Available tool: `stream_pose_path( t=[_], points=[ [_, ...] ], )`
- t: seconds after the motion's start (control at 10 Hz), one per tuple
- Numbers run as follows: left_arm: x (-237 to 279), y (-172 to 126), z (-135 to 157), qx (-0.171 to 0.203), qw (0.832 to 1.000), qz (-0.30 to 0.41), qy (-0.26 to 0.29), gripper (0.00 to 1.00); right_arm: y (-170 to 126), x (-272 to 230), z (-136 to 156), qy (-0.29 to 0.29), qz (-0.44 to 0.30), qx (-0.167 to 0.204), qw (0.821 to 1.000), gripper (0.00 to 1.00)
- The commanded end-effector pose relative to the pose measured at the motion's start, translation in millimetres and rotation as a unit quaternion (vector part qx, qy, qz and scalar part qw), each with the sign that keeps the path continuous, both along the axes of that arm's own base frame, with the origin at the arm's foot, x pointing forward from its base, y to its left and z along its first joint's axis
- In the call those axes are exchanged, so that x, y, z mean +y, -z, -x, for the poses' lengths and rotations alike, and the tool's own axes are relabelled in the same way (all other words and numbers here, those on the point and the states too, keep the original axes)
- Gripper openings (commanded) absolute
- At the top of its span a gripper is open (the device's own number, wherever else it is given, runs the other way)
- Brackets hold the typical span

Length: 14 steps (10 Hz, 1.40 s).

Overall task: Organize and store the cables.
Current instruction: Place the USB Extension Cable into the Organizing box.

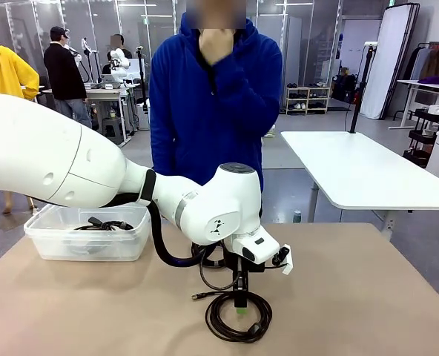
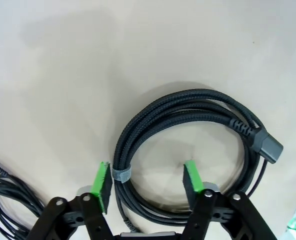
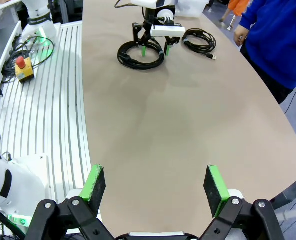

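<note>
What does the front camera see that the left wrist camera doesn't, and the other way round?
Front view: a person in blue across the table, a clear bin with a cable in it, and the white left arm.
Left wrist view: close-up details, the coil with its braided weave and a grey tape band.
Both: that black coil on the tan table, with the left end effector open over it, one finger inside the ring and one outside.

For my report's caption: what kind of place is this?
Probably a robotics lab: a white robot arm reaches over the table, an emergency-stop box lies on a slotted metal base, and another white work table stands on the open floor behind.
</note>
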<state>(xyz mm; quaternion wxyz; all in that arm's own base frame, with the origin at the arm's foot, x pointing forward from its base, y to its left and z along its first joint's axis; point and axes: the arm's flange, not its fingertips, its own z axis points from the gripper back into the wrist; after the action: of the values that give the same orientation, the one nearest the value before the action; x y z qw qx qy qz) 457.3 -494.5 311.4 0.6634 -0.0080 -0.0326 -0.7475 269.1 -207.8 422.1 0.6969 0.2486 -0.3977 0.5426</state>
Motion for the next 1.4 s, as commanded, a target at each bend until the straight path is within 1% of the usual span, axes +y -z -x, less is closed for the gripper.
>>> stream_pose_path(
  t=[0.0,0.2,0.8,0.9,1.0,1.1,1.2,1.3],
  points=[
    [-0.5,0.3,-9.9,0.019,1.000,-0.004,0.006,0.35,0.5,0.8,-0.4,0.004,-0.004,-0.008,1.000,1.00],
    [-1.5,3.1,-16.3,0.018,1.000,-0.022,0.006,0.00,0.5,0.8,-0.4,0.004,-0.004,-0.008,1.000,1.00],
    [-2.8,1.5,-15.9,0.021,0.999,-0.024,-0.001,0.00,0.5,0.8,-0.4,0.004,-0.004,-0.008,1.000,1.00],
    [-0.9,-6.4,-13.8,0.022,1.000,-0.012,-0.006,0.00,0.5,0.8,-0.4,0.004,-0.004,-0.008,1.000,1.00],
    [1.2,-25.0,-10.9,0.020,0.999,-0.025,0.016,0.00,0.5,0.8,-0.4,0.004,-0.004,-0.008,1.000,1.00],
    [5.8,-53.1,-10.2,0.034,0.999,-0.031,0.023,0.05,0.5,0.8,-0.4,0.004,-0.004,-0.008,1.000,1.00],
    [10.2,-88.3,-8.0,0.035,0.999,-0.006,0.040,0.05,0.5,0.8,-0.4,0.004,-0.004,-0.008,1.000,1.00],
    [12.2,-122.5,2.1,0.028,0.998,-0.002,0.063,0.05,0.5,0.8,-0.4,0.004,-0.004,-0.008,1.000,1.00]
  ],
)
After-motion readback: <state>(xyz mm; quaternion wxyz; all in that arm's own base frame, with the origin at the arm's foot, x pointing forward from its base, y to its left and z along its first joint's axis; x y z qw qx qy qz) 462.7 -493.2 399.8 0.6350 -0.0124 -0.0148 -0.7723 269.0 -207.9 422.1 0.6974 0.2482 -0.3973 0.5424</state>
